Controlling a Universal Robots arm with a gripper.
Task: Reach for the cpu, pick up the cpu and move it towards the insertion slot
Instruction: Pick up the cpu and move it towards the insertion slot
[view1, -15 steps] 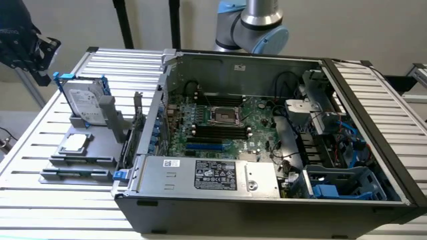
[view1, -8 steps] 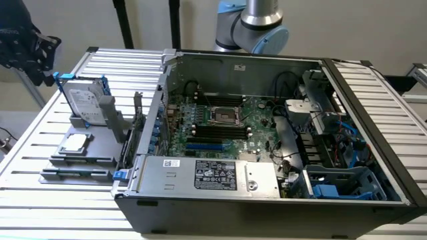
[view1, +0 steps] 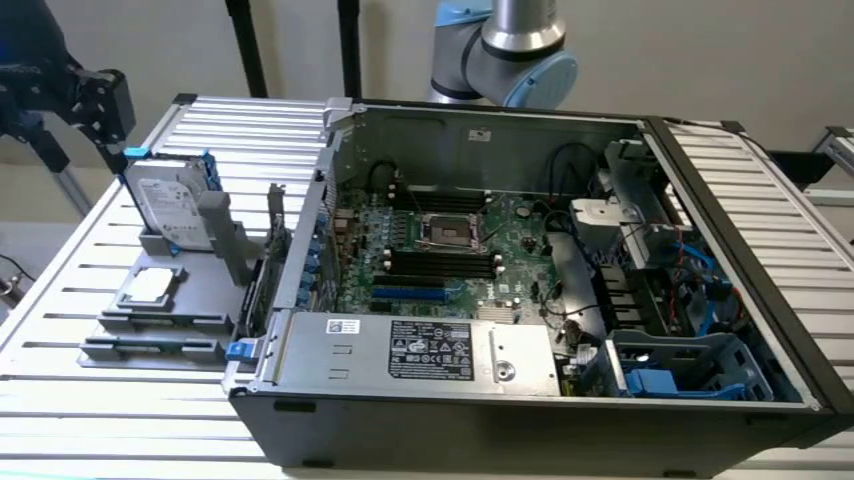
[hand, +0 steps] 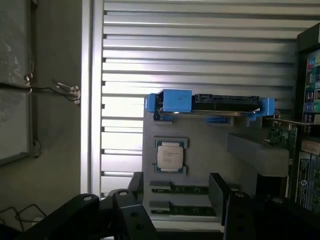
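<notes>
Slatted table (view1: 54, 260) — grey tray (hand: 210, 165) holds the cpu (hand: 169, 155) in a recess, its print unreadable; gripper (view1: 83, 100) well apart — spread open.

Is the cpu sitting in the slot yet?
No, the cpu lies on the grey holder outside the case, apart from the slot.

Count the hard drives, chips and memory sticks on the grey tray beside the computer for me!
Hard drive: 1
Chip: 1
Memory sticks: 2
Total: 4
</notes>
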